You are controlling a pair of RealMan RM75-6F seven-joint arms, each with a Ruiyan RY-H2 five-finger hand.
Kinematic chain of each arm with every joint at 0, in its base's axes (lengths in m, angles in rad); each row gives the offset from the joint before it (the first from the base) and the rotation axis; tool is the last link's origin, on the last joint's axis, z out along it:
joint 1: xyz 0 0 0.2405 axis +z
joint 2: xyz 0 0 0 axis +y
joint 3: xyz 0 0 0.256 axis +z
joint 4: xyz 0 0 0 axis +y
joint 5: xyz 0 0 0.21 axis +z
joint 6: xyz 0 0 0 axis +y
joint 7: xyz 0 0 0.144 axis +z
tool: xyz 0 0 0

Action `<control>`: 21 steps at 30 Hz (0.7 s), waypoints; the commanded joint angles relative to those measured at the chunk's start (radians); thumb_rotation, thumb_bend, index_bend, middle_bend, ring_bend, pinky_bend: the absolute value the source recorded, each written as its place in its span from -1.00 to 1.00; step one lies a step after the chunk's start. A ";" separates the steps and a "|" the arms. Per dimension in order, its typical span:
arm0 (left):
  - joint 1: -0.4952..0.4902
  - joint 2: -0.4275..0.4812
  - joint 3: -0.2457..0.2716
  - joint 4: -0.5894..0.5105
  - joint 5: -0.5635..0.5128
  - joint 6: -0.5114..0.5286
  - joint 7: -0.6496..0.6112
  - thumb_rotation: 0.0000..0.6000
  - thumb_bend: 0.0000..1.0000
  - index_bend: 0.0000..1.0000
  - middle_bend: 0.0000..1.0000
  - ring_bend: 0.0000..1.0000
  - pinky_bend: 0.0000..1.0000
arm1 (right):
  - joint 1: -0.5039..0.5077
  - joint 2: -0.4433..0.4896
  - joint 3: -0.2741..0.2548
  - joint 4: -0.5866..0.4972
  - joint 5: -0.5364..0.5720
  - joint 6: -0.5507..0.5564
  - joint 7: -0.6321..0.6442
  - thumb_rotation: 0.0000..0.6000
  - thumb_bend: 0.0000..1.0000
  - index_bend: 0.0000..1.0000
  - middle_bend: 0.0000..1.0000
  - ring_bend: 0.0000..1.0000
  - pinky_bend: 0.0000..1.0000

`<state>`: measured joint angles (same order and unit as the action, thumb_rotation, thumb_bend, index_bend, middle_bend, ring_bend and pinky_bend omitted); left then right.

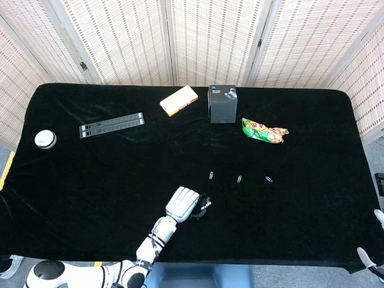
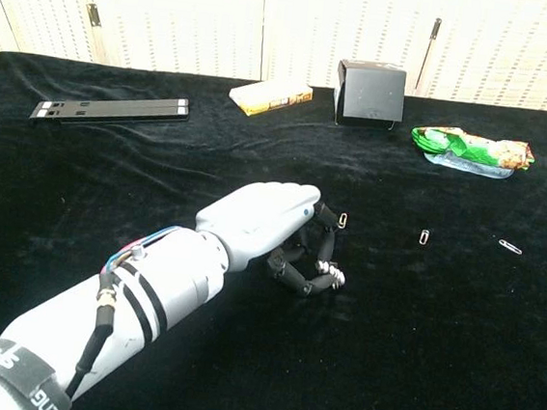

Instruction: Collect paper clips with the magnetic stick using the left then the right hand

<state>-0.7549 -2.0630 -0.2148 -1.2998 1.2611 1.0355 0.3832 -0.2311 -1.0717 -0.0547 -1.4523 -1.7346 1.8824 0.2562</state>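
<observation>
Head view: left hand (image 1: 183,203) low on the black table (image 1: 90,180), near the front edge, fingers curled together around the magnetic stick (image 1: 206,208), whose pale tip pokes out to the right. Three paper clips (image 1: 239,179) in a row just beyond the hand, toward the far right. Farther back: black box (image 1: 222,104), yellow box (image 1: 179,99), green snack bag (image 1: 264,131), black strip (image 1: 112,125) at left, white round tin (image 1: 45,139) at the far left edge. Right hand (image 1: 373,257) only a sliver at the bottom right corner; cannot tell how its fingers lie.

Chest view: left hand (image 2: 270,224) knuckles up, dark fingers (image 2: 296,273) clamped on the magnetic stick (image 2: 329,270). One paper clip (image 2: 343,219) just beside the hand; two more to the right, well apart.
</observation>
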 commanded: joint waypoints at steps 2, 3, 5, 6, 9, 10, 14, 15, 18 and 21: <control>-0.002 0.014 -0.009 -0.021 -0.015 -0.007 0.013 1.00 -0.64 -0.98 1.00 1.00 1.00 | 0.000 0.000 0.000 -0.001 0.000 -0.002 -0.002 1.00 -0.42 -1.00 -1.00 -1.00 -1.00; -0.002 0.018 -0.010 -0.026 -0.013 -0.003 0.012 1.00 -0.65 -1.00 1.00 1.00 1.00 | 0.000 0.000 0.000 -0.001 -0.001 -0.003 -0.003 1.00 -0.42 -1.00 -1.00 -1.00 -1.00; -0.001 0.024 -0.012 -0.035 -0.009 0.004 0.009 1.00 -0.66 -1.00 1.00 1.00 1.00 | 0.001 0.000 0.001 -0.001 0.000 -0.004 -0.004 1.00 -0.42 -1.00 -1.00 -1.00 -1.00; 0.000 0.028 -0.012 -0.039 -0.008 0.006 0.008 1.00 -0.66 -1.00 1.00 1.00 1.00 | 0.001 0.000 0.001 -0.002 0.000 -0.004 -0.004 1.00 -0.42 -1.00 -1.00 -1.00 -1.00; 0.003 0.046 -0.012 -0.059 -0.006 0.012 0.011 1.00 -0.66 -1.00 1.00 1.00 1.00 | 0.002 -0.001 0.001 -0.002 -0.002 -0.006 -0.007 1.00 -0.42 -1.00 -1.00 -1.00 -1.00; 0.005 0.053 -0.012 -0.067 -0.005 0.016 0.014 1.00 -0.66 -1.00 1.00 1.00 1.00 | 0.002 -0.001 0.001 -0.002 -0.002 -0.007 -0.008 1.00 -0.42 -1.00 -1.00 -1.00 -1.00; 0.023 0.098 0.001 -0.124 0.010 0.048 0.030 1.00 -0.66 -1.00 1.00 1.00 1.00 | 0.006 -0.001 0.001 -0.003 -0.009 -0.011 -0.015 1.00 -0.42 -1.00 -1.00 -1.00 -1.00; 0.030 0.115 0.006 -0.141 0.018 0.058 0.035 1.00 -0.66 -1.00 1.00 1.00 1.00 | 0.007 0.000 0.000 -0.004 -0.012 -0.011 -0.017 1.00 -0.42 -1.00 -1.00 -1.00 -1.00; 0.063 0.188 0.034 -0.205 0.042 0.108 0.082 1.00 -0.66 -1.00 0.89 0.99 1.00 | 0.012 0.002 -0.004 -0.007 -0.026 -0.016 -0.024 1.00 -0.42 -1.00 -1.00 -1.00 -1.00; 0.114 0.288 0.062 -0.286 0.065 0.172 0.117 1.00 -0.66 -1.00 0.57 0.72 0.95 | 0.020 0.003 -0.007 -0.010 -0.041 -0.021 -0.035 1.00 -0.42 -1.00 -1.00 -1.00 -1.00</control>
<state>-0.6844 -1.8475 -0.1810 -1.5225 1.3015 1.1536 0.4647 -0.2139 -1.0692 -0.0601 -1.4609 -1.7717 1.8629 0.2251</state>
